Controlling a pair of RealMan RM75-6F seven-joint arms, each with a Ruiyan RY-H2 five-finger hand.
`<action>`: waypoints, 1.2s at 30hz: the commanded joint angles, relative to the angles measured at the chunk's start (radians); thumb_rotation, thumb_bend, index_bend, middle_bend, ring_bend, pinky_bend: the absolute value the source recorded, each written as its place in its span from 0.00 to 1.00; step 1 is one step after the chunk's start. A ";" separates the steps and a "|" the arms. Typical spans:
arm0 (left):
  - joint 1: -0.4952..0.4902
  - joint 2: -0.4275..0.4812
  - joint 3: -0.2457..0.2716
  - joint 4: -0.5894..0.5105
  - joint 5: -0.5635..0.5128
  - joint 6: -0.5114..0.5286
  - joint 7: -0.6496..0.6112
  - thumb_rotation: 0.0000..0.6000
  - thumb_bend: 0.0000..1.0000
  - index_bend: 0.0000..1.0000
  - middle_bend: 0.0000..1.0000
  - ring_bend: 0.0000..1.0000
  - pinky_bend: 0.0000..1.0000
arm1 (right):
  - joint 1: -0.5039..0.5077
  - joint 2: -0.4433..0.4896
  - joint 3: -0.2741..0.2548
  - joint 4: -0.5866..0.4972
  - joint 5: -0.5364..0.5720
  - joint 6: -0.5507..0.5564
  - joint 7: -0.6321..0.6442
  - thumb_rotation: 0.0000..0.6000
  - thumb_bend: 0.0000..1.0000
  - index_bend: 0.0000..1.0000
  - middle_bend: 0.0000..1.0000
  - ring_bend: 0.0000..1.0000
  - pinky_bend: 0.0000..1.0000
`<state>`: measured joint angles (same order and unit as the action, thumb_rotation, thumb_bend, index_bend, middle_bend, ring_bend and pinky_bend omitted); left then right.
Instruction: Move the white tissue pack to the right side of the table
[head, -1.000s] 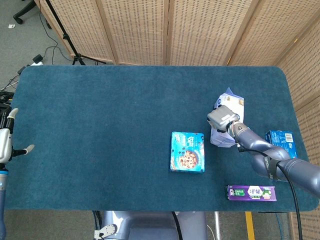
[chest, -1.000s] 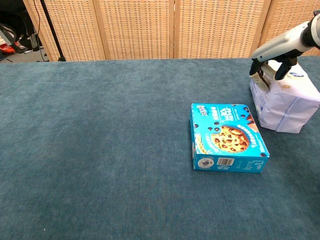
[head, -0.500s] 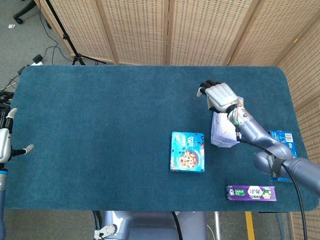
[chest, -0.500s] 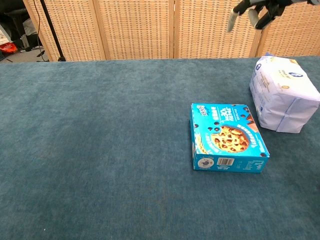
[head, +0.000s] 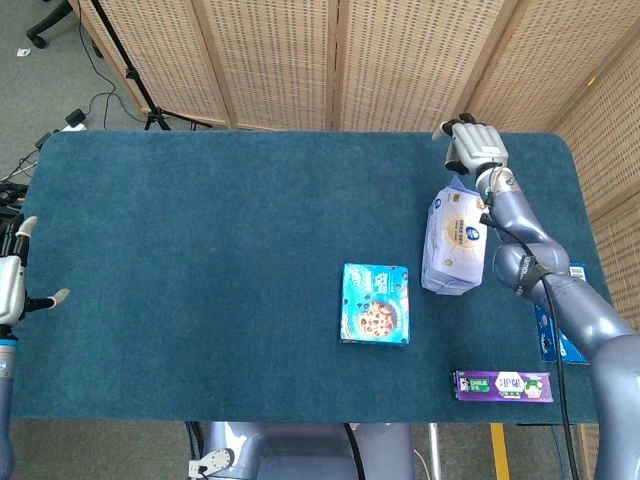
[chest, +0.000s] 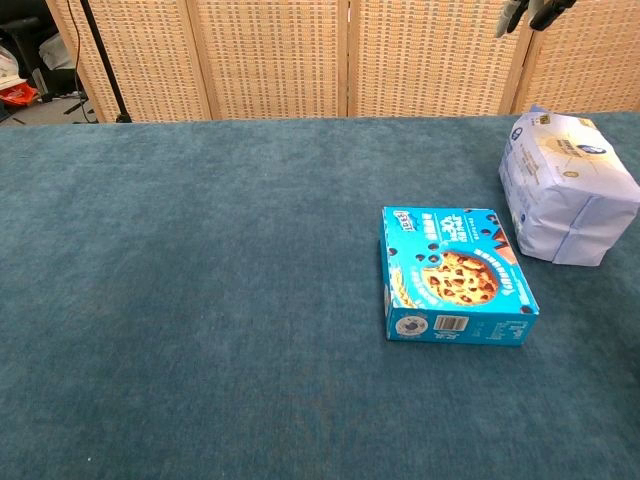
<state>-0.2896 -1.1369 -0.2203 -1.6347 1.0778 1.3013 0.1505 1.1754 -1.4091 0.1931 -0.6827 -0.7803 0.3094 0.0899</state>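
Head view has your right hand (head: 476, 146) up off the table near the far right corner, fingers loose and holding nothing, clear of the tissue pack (head: 452, 242). That pack sits on the right part of the blue table (head: 200, 250), just right of the cookie box (head: 376, 303). A purple pack (head: 501, 384) lies near the front edge. Your left hand (head: 12, 285) hangs at the far left edge, fingers spread, empty too.
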 joint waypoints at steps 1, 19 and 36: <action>-0.003 -0.002 -0.002 0.004 -0.006 -0.005 0.004 1.00 0.00 0.00 0.00 0.00 0.00 | 0.026 -0.099 -0.020 0.159 0.078 -0.098 -0.014 1.00 1.00 0.32 0.25 0.11 0.16; -0.008 -0.010 0.003 -0.004 -0.003 -0.004 0.025 1.00 0.00 0.00 0.00 0.00 0.00 | 0.011 -0.232 -0.061 0.387 0.023 -0.341 0.044 1.00 1.00 0.32 0.25 0.11 0.19; -0.002 -0.005 0.004 -0.013 0.007 0.006 0.018 1.00 0.00 0.00 0.00 0.00 0.00 | 0.036 -0.116 -0.104 0.225 -0.098 -0.411 0.199 1.00 1.00 0.38 0.33 0.23 0.35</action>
<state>-0.2915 -1.1423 -0.2162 -1.6470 1.0847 1.3072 0.1684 1.2117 -1.5438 0.1018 -0.4338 -0.8665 -0.1038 0.2684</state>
